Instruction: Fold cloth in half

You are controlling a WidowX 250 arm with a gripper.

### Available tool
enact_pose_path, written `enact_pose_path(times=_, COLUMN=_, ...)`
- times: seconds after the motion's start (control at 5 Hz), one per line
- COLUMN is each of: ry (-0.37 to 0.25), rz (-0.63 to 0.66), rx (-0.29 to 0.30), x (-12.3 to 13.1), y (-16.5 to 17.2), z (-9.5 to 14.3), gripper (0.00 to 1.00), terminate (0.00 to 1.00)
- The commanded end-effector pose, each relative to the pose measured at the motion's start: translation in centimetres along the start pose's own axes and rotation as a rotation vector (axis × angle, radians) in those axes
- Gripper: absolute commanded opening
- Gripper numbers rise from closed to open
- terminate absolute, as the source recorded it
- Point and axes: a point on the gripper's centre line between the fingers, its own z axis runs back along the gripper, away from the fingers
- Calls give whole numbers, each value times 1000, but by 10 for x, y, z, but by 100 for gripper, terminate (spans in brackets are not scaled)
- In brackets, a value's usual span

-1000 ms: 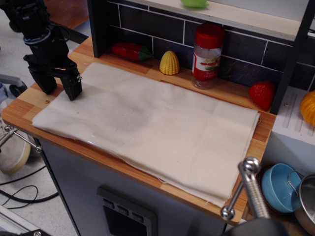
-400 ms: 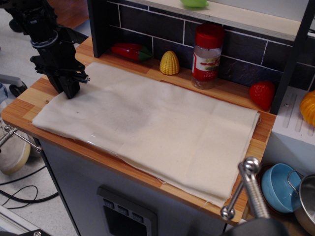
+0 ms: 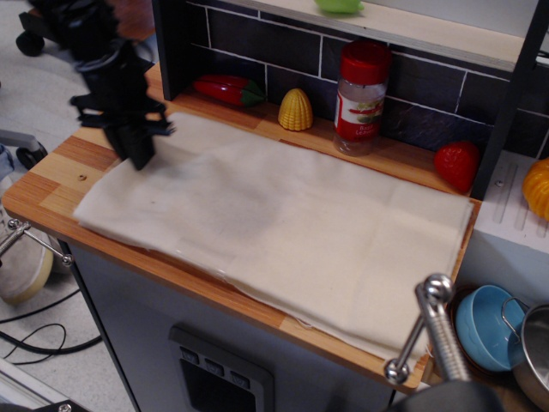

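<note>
The cream cloth [image 3: 283, 223] lies flat and spread over the wooden counter [image 3: 60, 172], its long side running left to right, with a faint grey smudge near its middle. My black gripper [image 3: 139, 157] stands at the middle of the cloth's left edge with its fingers pressed together, pinching the cloth's edge at counter level. The cloth's right end reaches the counter's right edge, and its front edge lies close along the counter's front edge.
Along the back wall stand a red pepper [image 3: 225, 88], a yellow corn [image 3: 295, 110], a red-lidded jar [image 3: 361, 96] and a strawberry [image 3: 455, 165]. A metal handle [image 3: 433, 330], a blue cup [image 3: 485, 326] and a pot [image 3: 536, 352] are at the front right.
The gripper's fingers closed on the middle of the cloth's left edge, then moved right and slightly back. The whole cloth slid to the right with it.
</note>
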Motion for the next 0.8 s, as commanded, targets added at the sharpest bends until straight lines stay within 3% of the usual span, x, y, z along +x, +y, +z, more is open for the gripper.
enact_pose_path(times=0.0, ry=-61, rz=28, rx=-80, x=15, y=-48, z=71, gripper=0, terminate=0)
enact_pose_path(times=0.2, ry=-69, rz=38, rx=-138, x=7, y=-75, z=87, gripper=0, terminate=0)
enact_pose_path(times=0.6, ry=-81, rz=79, rx=-183, x=-17, y=-151, z=94, gripper=0, terminate=0)
